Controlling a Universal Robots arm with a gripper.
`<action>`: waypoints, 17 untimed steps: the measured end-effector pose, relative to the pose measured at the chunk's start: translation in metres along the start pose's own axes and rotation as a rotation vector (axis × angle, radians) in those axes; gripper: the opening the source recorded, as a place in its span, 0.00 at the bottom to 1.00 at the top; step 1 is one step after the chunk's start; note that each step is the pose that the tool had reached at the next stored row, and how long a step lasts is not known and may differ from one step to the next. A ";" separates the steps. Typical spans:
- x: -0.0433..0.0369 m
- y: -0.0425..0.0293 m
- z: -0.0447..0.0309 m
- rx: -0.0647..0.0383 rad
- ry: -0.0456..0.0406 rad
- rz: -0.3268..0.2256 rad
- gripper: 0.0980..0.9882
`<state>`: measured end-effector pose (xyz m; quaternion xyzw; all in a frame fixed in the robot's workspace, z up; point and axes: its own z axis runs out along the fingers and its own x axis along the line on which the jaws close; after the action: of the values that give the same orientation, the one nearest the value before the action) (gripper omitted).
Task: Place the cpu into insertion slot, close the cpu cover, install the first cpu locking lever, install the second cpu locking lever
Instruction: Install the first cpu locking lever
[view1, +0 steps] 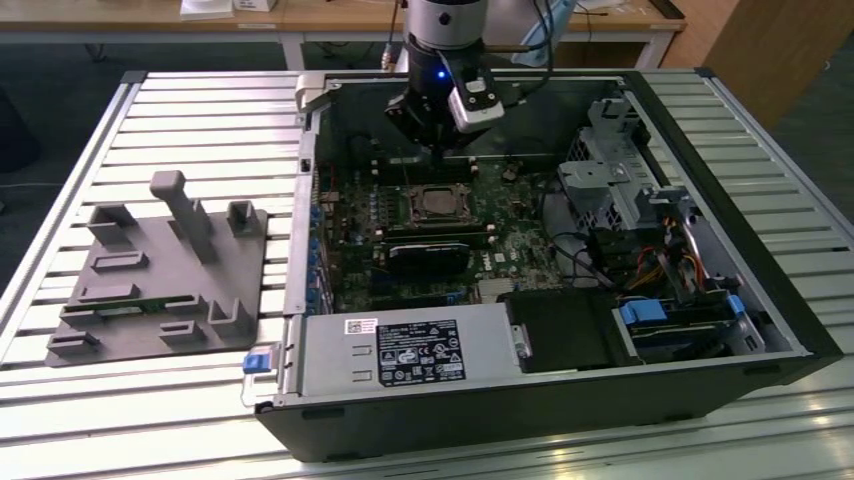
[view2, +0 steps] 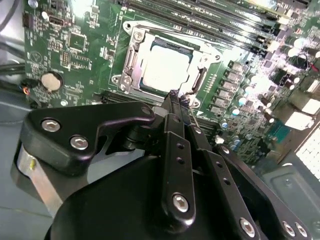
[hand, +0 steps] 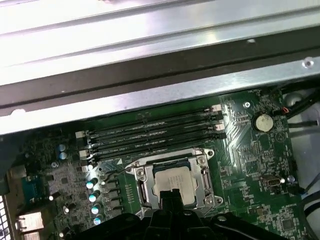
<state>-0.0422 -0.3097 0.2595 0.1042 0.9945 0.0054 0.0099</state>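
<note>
Where the cpu (view2: 167, 67) sits, tool (view2: 176, 96) points down.

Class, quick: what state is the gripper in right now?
Gripper: shut, fingertips together above the cpu cover; nothing seen held.

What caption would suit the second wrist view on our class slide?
Gripper poised high above the socket, with the chip seated under its metal frame.

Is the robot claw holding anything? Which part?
Nothing that shows. The gripper has its fingers shut together, tips in the air above the cpu cover, which lies over the cpu. Nothing thin is pinched there.
</note>
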 end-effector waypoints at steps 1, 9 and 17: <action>0.0004 -0.0001 0.0002 0.000 0.0002 -0.014 0.01; 0.0019 -0.0005 0.0016 -0.007 0.0026 -0.143 0.01; 0.0235 -0.0050 0.0018 -0.016 0.0037 -0.146 0.01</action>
<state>-0.0662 -0.3097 0.2573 0.0311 0.9994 0.0128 0.0093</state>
